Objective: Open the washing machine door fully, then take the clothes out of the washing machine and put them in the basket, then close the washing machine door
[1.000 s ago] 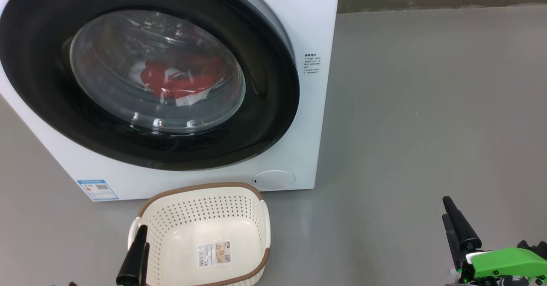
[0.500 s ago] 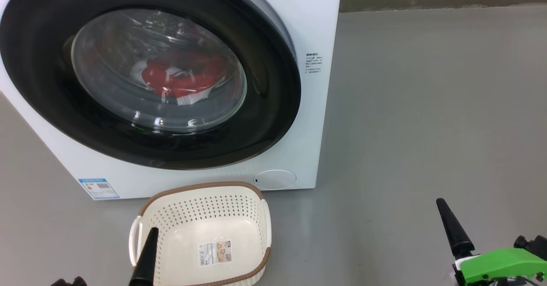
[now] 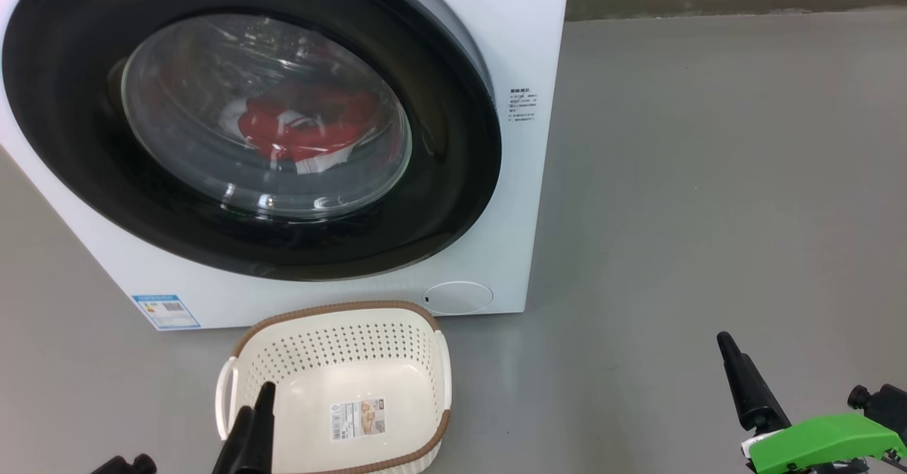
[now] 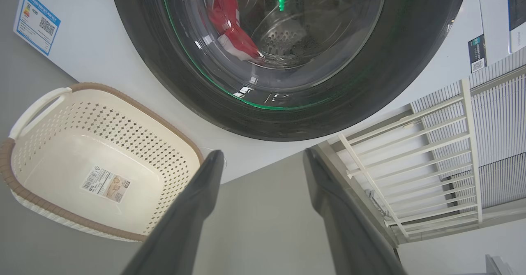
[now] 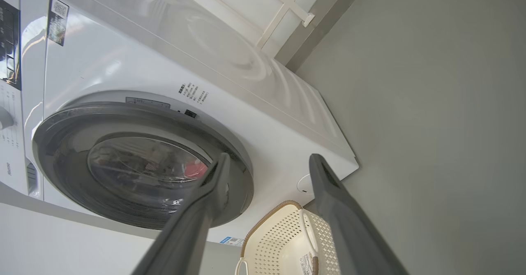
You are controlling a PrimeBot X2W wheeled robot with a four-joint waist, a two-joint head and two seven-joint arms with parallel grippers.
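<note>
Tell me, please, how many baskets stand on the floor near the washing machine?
1. The basket sits on the floor just in front of the washing machine, below its door; another could lie outside the views.

Washing machine (image 3: 212, 297): smooth white casing with a glossy sheen. Washing machine door (image 3: 453, 176): glossy black rim, clear glass window carrying reflections. Drum (image 4: 287, 40): perforated bright metal. Clothes (image 3: 297, 130): soft red and white cloth. Basket (image 3: 340, 346): cream plastic, perforated walls, brown woven-look rim, paper sticker (image 3: 358, 419). Floor (image 3: 708, 176): smooth matt grey.
</note>
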